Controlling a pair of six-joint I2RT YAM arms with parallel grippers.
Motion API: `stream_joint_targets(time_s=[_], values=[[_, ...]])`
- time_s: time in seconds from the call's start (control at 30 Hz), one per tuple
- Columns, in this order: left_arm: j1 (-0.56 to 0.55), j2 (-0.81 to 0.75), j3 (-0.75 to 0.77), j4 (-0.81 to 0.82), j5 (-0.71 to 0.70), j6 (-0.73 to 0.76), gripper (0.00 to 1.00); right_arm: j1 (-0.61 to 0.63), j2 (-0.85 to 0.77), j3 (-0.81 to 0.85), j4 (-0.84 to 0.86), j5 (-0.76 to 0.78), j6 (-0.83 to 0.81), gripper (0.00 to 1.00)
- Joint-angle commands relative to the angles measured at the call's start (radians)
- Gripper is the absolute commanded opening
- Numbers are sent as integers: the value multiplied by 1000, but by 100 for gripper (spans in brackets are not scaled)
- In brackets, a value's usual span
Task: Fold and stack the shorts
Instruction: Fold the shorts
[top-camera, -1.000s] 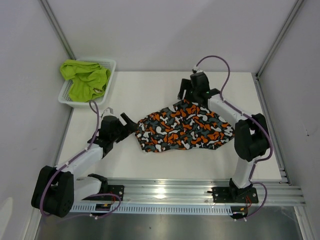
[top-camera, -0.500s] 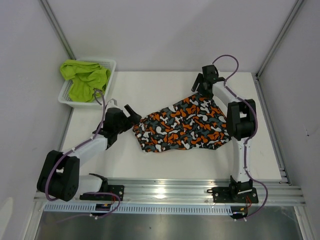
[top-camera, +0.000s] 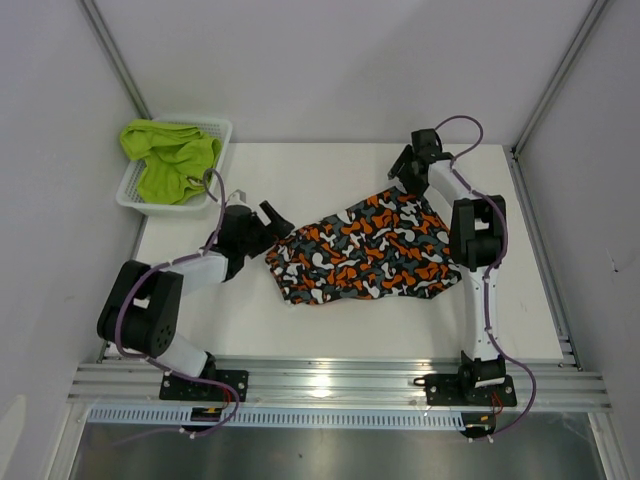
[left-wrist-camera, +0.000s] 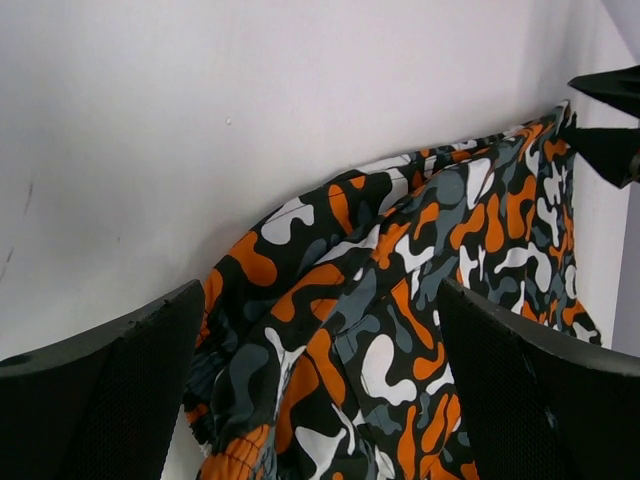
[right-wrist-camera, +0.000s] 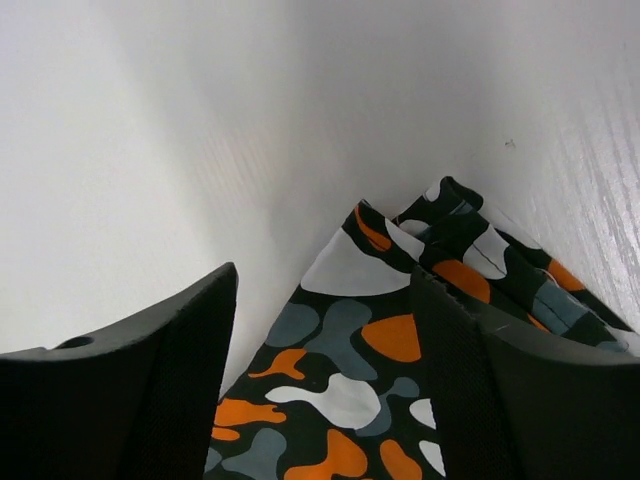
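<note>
End effectors settle at opposite ends of the camouflage shorts

Nearest the arm bases, the left arm has drawn its elbow in and pushed its wrist farther out. The left end effector (top-camera: 277, 219) now sits just beside the left end of the camouflage shorts (top-camera: 365, 250), where a second ago it hung nearer and a little short of the cloth. Its jaws stand wide. Its wrist view shows the gathered edge of the shorts lying ahead between them, not gripped.

The shorts have barely shifted. They lie spread, rumpled and unfolded on the middle and right of the bench (top-camera: 300, 175).

Farther out, the right arm has swung off the cloth toward the right and now runs nearly straight along the shorts' right side. That puts the right end effector (top-camera: 404, 172) at the far right corner of the garment. Its jaws are apart, and the pointed corner of the cloth shows between them on the bench; nothing looks pinched yet.

Both arms appear to be lining up for a two-corner grasp, the start of the first fold.

At the far left corner, the lime green shorts (top-camera: 170, 158) sit crumpled in the white mesh basket (top-camera: 223, 135), so all the stacking lies ahead.
</note>
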Motion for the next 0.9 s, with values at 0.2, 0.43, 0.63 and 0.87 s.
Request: stream_joint_targets(time_s=[0.2,0.43,0.63,0.87], values=[[5,51,23,107,41,-27,98,-28,36,46,48,-58,32,52],[5,79,13,138,74,-33,97,-32,54,52,45,-110,16,32],[6,63,9,130,76,-28,96,-25,92,130,-58,-58,-32,46],[6,54,12,115,76,-27,96,-6,169,276,-225,11,-81,49]])
